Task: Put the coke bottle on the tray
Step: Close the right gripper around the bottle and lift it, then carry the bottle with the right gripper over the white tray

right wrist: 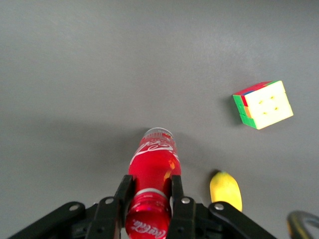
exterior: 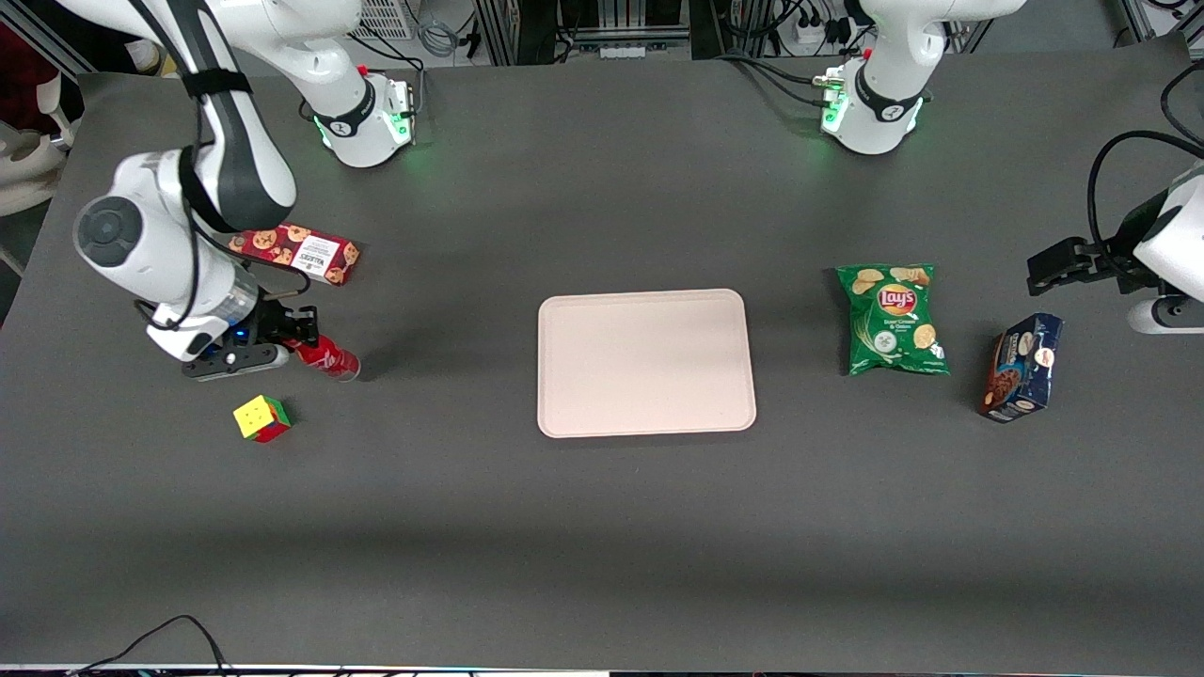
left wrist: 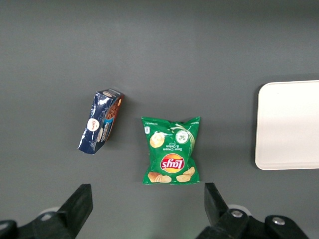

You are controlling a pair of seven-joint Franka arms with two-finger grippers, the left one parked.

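Note:
The coke bottle (exterior: 329, 357) has a red label, a red cap and a clear base, and it lies tilted at the working arm's end of the table. My right gripper (exterior: 299, 340) is shut on its neck just below the cap. In the right wrist view the fingers (right wrist: 175, 186) press both sides of the bottle (right wrist: 153, 164), and its clear base points away from the gripper (right wrist: 150, 183). I cannot tell whether the base touches the table. The pale pink tray (exterior: 645, 362) lies bare at the table's middle, well apart from the bottle; its edge shows in the left wrist view (left wrist: 289, 124).
A puzzle cube (exterior: 261, 418) (right wrist: 262, 104) sits nearer the front camera than the bottle. A yellow lemon-like object (right wrist: 226, 189) lies beside the gripper. A red cookie box (exterior: 301, 252) lies farther back. A green Lay's bag (exterior: 894, 318) and a blue box (exterior: 1021, 367) lie toward the parked arm's end.

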